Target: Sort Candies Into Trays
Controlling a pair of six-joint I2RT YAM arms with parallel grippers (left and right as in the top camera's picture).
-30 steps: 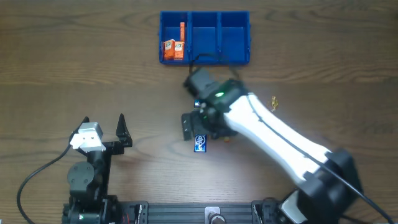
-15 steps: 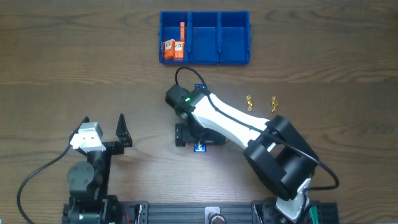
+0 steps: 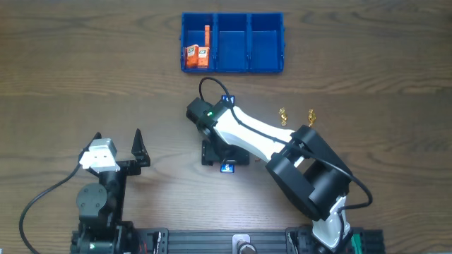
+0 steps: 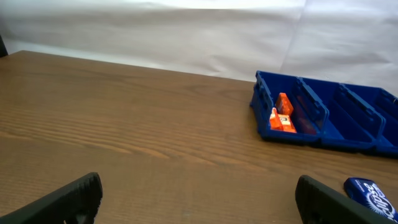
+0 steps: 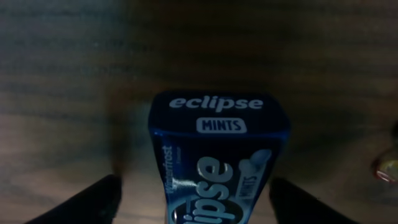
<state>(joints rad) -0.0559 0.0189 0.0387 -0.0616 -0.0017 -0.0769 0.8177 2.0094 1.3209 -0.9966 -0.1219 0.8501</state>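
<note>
A dark blue mint tin (image 3: 227, 167) (image 5: 217, 155) lies flat on the wooden table near the middle. My right gripper (image 3: 226, 154) (image 5: 199, 202) is low over it and open, one finger on each side of the tin, with a visible gap at one side. The blue three-compartment tray (image 3: 233, 42) (image 4: 323, 115) stands at the far edge, with orange candy boxes (image 3: 198, 55) (image 4: 283, 115) in its left compartment. My left gripper (image 3: 119, 144) (image 4: 205, 211) rests open at the near left, holding nothing.
Two gold-wrapped candies (image 3: 283, 115) (image 3: 311, 116) lie right of the arm; one gold wrapper (image 5: 388, 168) shows beside the tin. A second blue tin (image 3: 227, 99) (image 4: 368, 194) lies between the tray and the right arm. The tray's middle and right compartments look empty.
The right arm has folded and swung left, bringing its gripper down around the blue tin. The tin and the left arm have stayed put.
</note>
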